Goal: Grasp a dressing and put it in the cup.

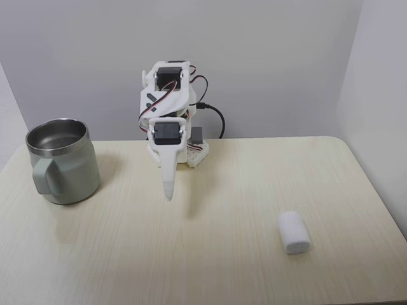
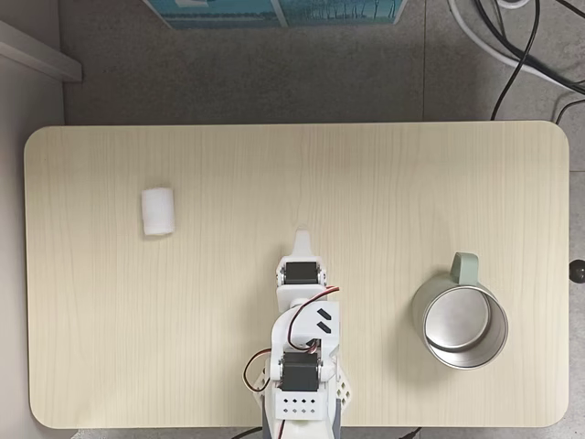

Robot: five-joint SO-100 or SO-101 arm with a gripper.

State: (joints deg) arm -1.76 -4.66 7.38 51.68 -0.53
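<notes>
The dressing (image 1: 294,232) (image 2: 157,212) is a small white gauze roll lying on the pale wooden table, at the front right in one fixed view and at the upper left in the top-down one. The cup (image 1: 62,161) (image 2: 459,321), a sage-green mug with a steel interior, stands upright and empty on the opposite side. My white gripper (image 1: 168,192) (image 2: 302,241) hangs folded near the arm's base, fingers together and pointing down at the table's middle, holding nothing. It is well apart from both the roll and the mug.
The arm's base (image 1: 176,149) (image 2: 299,389) sits at the table's back edge with cables (image 1: 213,117) trailing behind. Grey walls close the back and sides. Bare tabletop (image 2: 302,174) spreads between the roll and the mug.
</notes>
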